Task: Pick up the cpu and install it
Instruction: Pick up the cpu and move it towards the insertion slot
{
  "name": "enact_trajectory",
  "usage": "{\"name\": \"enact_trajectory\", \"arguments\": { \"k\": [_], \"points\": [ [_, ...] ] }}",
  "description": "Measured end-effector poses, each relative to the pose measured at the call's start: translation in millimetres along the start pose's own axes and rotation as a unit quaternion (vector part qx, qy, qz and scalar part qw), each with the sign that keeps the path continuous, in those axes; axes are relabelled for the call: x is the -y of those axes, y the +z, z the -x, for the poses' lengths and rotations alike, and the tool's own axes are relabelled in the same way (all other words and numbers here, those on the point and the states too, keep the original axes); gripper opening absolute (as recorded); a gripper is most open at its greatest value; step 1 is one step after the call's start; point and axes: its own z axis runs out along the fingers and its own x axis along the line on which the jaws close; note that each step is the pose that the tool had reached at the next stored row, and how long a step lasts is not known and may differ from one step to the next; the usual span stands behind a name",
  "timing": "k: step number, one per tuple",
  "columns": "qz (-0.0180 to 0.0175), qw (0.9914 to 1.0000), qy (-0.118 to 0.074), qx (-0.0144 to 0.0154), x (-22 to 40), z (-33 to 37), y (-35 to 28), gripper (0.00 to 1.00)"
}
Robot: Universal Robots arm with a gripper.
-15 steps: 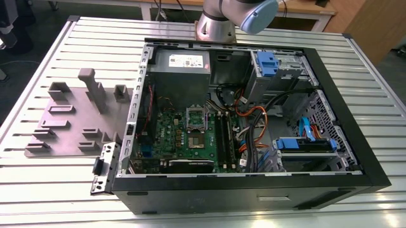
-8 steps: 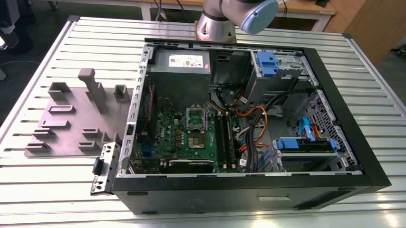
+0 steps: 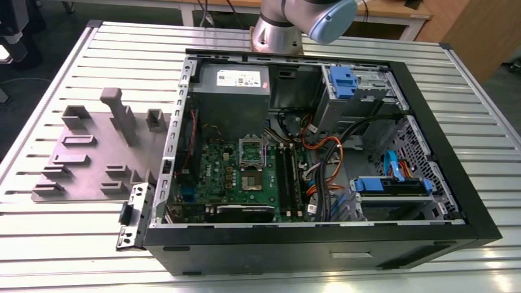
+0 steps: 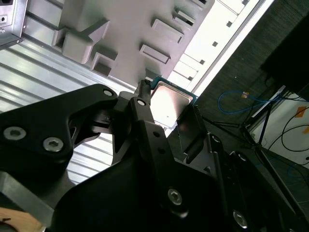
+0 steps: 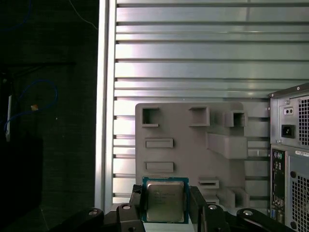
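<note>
Above the slatted surface point(image 5: 193, 63), over the grey fixture plate point(image 5: 178, 130) that lies between the surface's edge and the open computer case point(image 3: 285, 250), we see the gripper point(image 5: 165, 205) pinching the cpu point(image 5: 165, 199) by two opposite sides, a finger point(image 5: 136, 203) against each rim. The metal lid faces the camera of the first wrist view. The chip sits square and centred in the hold, and we judge it lifted well clear of the plate. The step in hand looks like the carry to the socket point(image 3: 251, 152) on the motherboard point(image 3: 219, 165). To do it well we hold the chip level, squeeze no harder than the hold needs, pass high over the case wall and the cables point(image 3: 321, 152), match the chip's orientation to the socket, and lower it straight, never sliding it across the contacts.
</note>
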Motion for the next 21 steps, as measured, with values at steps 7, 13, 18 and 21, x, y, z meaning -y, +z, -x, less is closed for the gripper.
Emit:
{"name": "enact_trajectory", "arguments": {
  "k": [7,13,18,21],
  "points": [
    [0.0000,1.00000,0.000,0.0000,0.0,2.3,-0.1,0.47],
    [0.0000,1.00000,0.000,0.0000,0.0,4.3,-0.1,0.47],
    [0.0000,1.00000,0.000,0.0000,0.0,5.9,-0.2,0.47],
    [0.0000,1.00000,0.000,0.0000,0.0,7.0,-0.3,0.47]
  ]
}}
